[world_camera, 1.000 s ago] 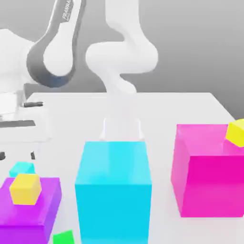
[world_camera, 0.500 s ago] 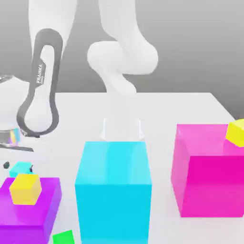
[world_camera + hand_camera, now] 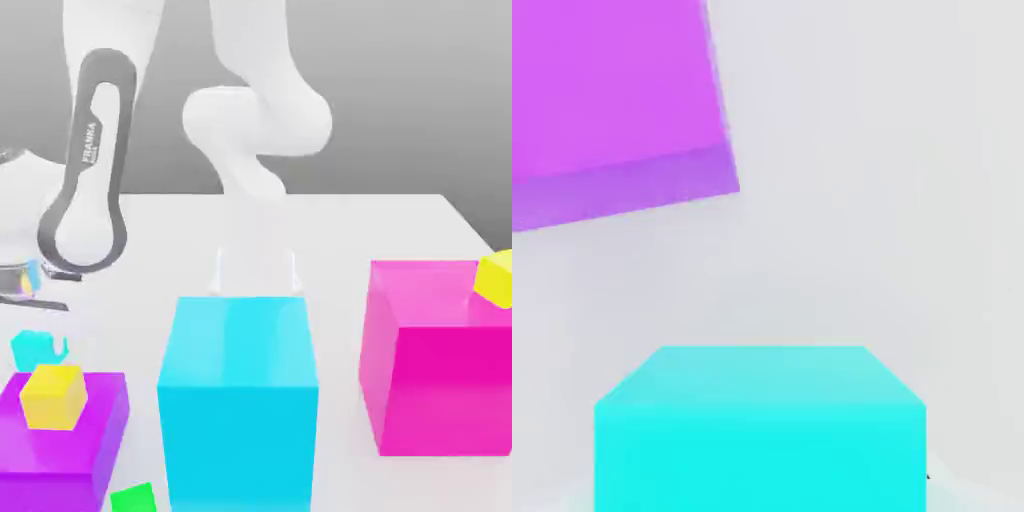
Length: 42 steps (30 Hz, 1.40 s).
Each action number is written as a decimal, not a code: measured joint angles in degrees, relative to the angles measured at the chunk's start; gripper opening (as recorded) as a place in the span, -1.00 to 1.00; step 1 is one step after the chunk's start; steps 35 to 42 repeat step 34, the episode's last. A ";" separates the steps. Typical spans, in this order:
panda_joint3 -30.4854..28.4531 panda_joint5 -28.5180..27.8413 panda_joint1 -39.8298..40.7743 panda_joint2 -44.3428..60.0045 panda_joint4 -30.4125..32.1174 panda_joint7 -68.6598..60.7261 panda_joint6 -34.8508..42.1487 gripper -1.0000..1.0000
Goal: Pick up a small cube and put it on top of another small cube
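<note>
- Since the earlier frame the hand [image 3: 90, 170] has stayed at the left edge of the exterior view, and the small cyan cube [image 3: 38, 349] sits a little higher in the frame than it did, now at lower left just behind the purple block [image 3: 70, 445].
- Hand [image 3: 38, 335]: clenched on the small cyan cube; the hand view has the cube [image 3: 760, 430] close and centred at the frame's bottom, with the purple block [image 3: 612, 100] at upper left.
- Step in hand, as I judge it: lift the cube and carry it to another small cube. The nearest is the yellow cube [image 3: 52, 396] on top of the purple block, just in front of the held one.
- To do it well: raise straight up until clear of the yellow cube's top, move over it, line up the faces, lower until they touch, then let go. A skewed approach could knock the yellow cube off its block.
- Count, exterior view: one small cyan cube; two yellow cubes, the second [image 3: 495, 278] on the pink block [image 3: 435, 385] at right; one small green cube [image 3: 133, 497] at the bottom edge; one big cyan block [image 3: 238, 400] in the middle; one purple block; one pink block; all on a white worktop [image 3: 380, 225].
</note>
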State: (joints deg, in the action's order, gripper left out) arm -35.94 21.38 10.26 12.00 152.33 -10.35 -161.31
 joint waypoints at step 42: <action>39.85 -20.16 -46.72 -24.10 -14.24 -18.90 35.39 1.00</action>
